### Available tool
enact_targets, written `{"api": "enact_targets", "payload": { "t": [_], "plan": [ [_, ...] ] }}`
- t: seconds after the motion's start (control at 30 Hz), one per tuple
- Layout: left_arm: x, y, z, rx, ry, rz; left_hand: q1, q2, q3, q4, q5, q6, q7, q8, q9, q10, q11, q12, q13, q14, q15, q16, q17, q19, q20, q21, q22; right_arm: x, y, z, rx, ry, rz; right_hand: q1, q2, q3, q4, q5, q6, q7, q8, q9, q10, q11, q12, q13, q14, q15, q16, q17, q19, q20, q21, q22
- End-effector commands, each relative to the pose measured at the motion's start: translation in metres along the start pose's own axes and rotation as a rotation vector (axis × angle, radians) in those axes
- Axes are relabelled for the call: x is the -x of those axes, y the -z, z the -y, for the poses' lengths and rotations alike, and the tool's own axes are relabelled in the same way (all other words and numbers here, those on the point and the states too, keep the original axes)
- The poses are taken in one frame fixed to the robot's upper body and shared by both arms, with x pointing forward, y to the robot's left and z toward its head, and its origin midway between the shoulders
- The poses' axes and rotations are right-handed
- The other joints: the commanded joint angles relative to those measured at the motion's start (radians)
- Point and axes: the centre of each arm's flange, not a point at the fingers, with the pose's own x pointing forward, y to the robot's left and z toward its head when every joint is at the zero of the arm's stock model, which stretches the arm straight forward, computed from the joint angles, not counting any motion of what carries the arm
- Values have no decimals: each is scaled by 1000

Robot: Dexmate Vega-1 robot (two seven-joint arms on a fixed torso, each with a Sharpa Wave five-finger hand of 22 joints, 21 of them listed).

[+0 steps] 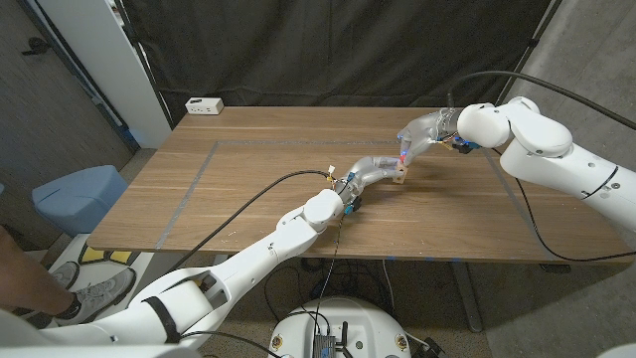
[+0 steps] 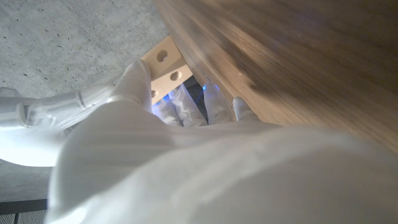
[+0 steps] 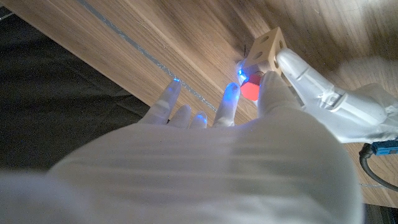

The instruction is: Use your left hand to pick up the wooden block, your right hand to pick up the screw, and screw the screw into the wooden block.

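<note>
Just right of the table's middle, my left hand (image 1: 370, 172) grips a small pale wooden block (image 1: 398, 179) with round holes in its faces. The left wrist view shows the block (image 2: 165, 62) held at the fingertips of that hand (image 2: 186, 155). My right hand (image 1: 422, 129) comes in from the right and pinches a red-headed screw (image 1: 402, 156) just above the block. In the right wrist view the screw's red head (image 3: 250, 91) sits between the fingertips of my right hand (image 3: 205, 162) and lies against the block (image 3: 268, 48). My left hand (image 3: 336, 106) touches the block's other side.
A white box (image 1: 204, 104) sits at the table's far left corner. Grey tape lines (image 1: 199, 169) mark the wooden table (image 1: 258, 149). A black cable (image 1: 263, 189) runs along my left arm. Off the left edge stand a blue bin (image 1: 78, 194) and a person's shoe (image 1: 94, 295).
</note>
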Motion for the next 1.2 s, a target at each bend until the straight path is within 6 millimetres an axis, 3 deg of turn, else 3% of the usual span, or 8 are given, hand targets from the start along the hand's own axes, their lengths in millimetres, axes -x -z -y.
{"api": "enact_targets", "payload": {
  "t": [0.03, 1.2],
  "plan": [
    [-1, 1, 1, 1, 1, -4, -16, 25, 7, 0, 6, 38, 26, 10, 3, 7, 2, 8, 3, 6, -66, -1, 1, 5, 0, 8, 5, -1, 0, -1, 3, 3, 1, 17, -2, 8, 1, -5, 28, -5, 17, 6, 8, -12, 8, 5, 9, -44, 10, 5, 0, 0, 4, 3],
    [-1, 1, 4, -1, 3, -10, -20, 27, 10, 2, 7, 35, 26, 9, 3, 6, 2, 8, 3, 7, -65, -2, 1, 6, 1, 8, 5, 2, 2, -7, -17, 19, -1, 30, 19, 12, 15, -21, 104, 9, 69, 29, 49, -11, 17, 4, 36, -55, 24, 9, 23, -15, 9, 3]
  ]
}}
